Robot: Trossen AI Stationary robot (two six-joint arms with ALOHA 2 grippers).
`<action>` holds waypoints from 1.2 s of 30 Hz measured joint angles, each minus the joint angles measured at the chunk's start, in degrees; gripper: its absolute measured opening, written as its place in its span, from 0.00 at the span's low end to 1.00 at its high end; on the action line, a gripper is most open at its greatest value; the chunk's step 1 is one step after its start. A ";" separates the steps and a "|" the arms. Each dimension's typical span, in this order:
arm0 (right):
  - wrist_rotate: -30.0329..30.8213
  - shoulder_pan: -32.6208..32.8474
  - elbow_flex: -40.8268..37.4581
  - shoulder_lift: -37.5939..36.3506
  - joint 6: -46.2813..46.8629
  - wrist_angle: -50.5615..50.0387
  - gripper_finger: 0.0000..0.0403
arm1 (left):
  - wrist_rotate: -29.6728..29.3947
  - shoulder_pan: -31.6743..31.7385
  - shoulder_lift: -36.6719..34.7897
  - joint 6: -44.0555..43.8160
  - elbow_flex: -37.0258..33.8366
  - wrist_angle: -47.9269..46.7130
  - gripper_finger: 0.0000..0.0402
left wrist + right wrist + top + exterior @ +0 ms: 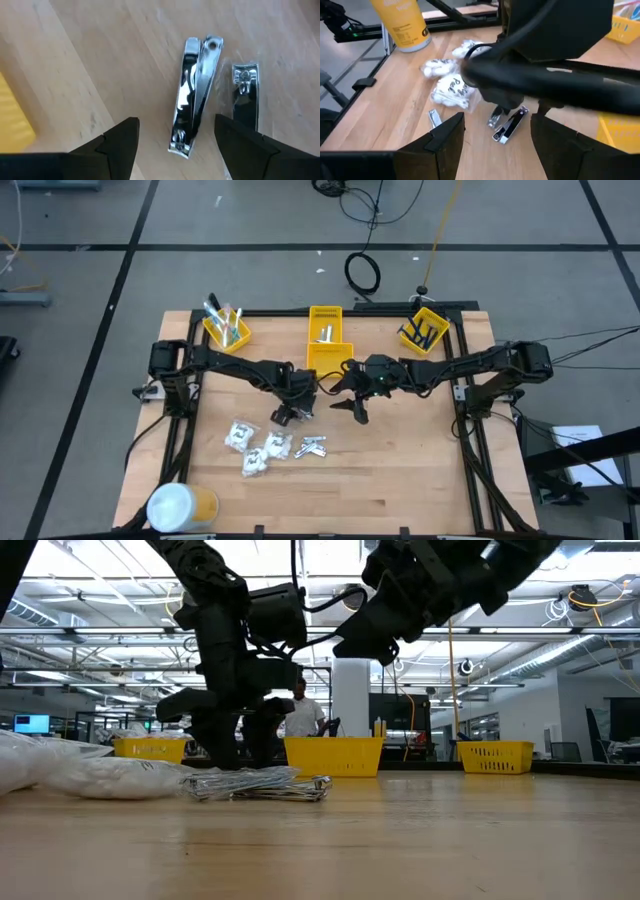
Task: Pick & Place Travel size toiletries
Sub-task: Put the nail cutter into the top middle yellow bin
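Your left claw (175, 145) hangs spread, one finger either side of a silvery nail clipper (192, 95) lying flat on the tabletop (400, 470) just beside the white packets (255, 448), ready to pinch it, while the right claw (358, 412) waits spread nearby

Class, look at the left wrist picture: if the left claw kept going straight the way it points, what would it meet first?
Most likely the silvery nail clipper lying on the table, framed between the open left claw. A second clipper lies just beside that line. Depth is unclear.
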 joint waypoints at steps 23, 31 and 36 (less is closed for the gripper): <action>-0.09 -0.04 -1.39 0.00 -0.83 2.23 0.53 | 2.47 -0.02 0.46 -1.60 0.02 1.33 0.51; -0.11 -0.02 -1.39 0.00 -0.61 2.02 0.53 | 2.28 0.07 1.04 -4.67 0.16 1.91 0.19; 1.33 0.92 -1.41 0.00 -2.25 2.43 0.53 | 0.64 0.08 4.40 -7.24 0.62 2.25 0.08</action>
